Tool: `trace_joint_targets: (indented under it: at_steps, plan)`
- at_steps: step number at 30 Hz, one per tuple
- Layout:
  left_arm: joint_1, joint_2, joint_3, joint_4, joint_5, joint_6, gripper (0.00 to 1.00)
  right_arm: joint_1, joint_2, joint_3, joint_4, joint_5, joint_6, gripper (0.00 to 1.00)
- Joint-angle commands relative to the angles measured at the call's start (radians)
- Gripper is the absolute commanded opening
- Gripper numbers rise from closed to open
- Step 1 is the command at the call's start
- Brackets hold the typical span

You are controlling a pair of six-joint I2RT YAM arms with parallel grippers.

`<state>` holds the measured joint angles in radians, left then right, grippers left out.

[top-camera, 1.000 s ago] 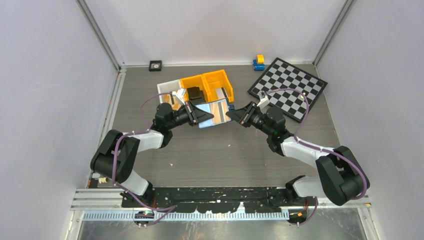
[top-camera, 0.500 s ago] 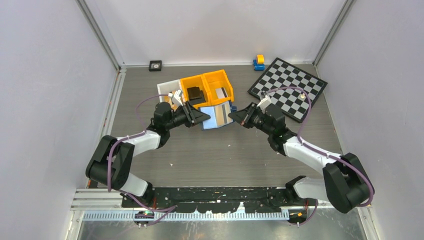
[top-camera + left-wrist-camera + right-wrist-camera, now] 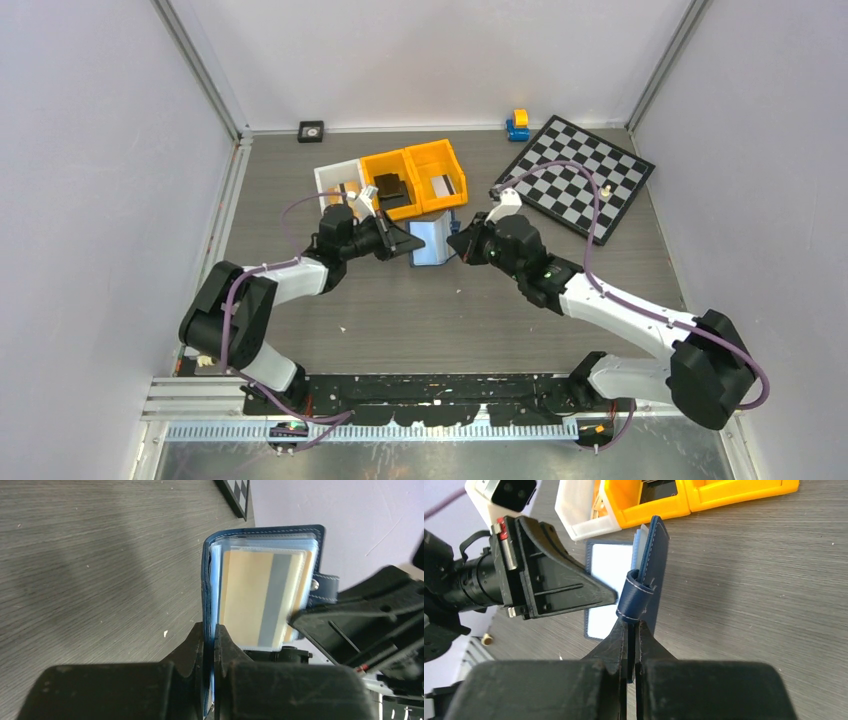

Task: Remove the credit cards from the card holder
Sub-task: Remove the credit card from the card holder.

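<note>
The navy card holder [image 3: 431,241] hangs half open between my two grippers, above the table. My left gripper [image 3: 209,630] is shut on the edge of one navy cover [image 3: 205,580]. In the left wrist view the credit cards sit inside a clear pocket: a tan card [image 3: 245,600] crossed by a grey band [image 3: 274,602]. My right gripper [image 3: 630,625] is shut on the other cover [image 3: 655,565], just below its curled snap tab [image 3: 634,595]. The pale inside of the far flap [image 3: 608,587] shows beside the left gripper's fingers [image 3: 569,587].
Two orange bins [image 3: 415,172] and a white bin [image 3: 335,178] stand just behind the holder. A chessboard [image 3: 578,178] lies at the back right, with a blue and yellow toy [image 3: 517,124] beyond it. A small black square [image 3: 311,130] lies by the back wall.
The two grippers have stayed about as far apart, and the holder still stands partly folded between them. The right arm turned its gripper.
</note>
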<state>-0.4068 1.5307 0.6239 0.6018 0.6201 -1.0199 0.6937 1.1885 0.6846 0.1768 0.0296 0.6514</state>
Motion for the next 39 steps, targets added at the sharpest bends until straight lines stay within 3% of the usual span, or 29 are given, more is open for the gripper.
trace_joint_targets:
  at_steps: [1, 13, 19, 23, 27, 35, 39]
  plan:
    - [-0.032, 0.015, 0.055, -0.009, -0.021, 0.042, 0.00, 0.135, -0.019, 0.117, -0.089, 0.198, -0.141, 0.00]
    - [-0.072, 0.066, 0.095, -0.054, -0.038, 0.071, 0.00, 0.312, 0.114, 0.241, -0.165, 0.318, -0.269, 0.01]
    - [-0.068, 0.030, 0.091, -0.079, -0.042, 0.074, 0.01, 0.311, 0.049, 0.191, -0.147, 0.469, -0.233, 0.01]
    - [-0.039, 0.025, 0.065, -0.005, -0.011, 0.027, 0.06, 0.263, -0.020, 0.137, -0.105, 0.412, -0.187, 0.00]
    - [-0.008, 0.025, 0.023, 0.118, 0.022, -0.036, 0.19, 0.170, -0.043, 0.096, -0.068, 0.280, -0.111, 0.00]
    - [0.038, 0.019, -0.080, 0.404, 0.026, -0.143, 0.57, 0.048, -0.062, 0.016, 0.065, 0.055, -0.002, 0.01]
    - [0.055, 0.020, -0.105, 0.484, 0.026, -0.178, 0.65, 0.016, -0.064, -0.013, 0.120, 0.002, 0.026, 0.01]
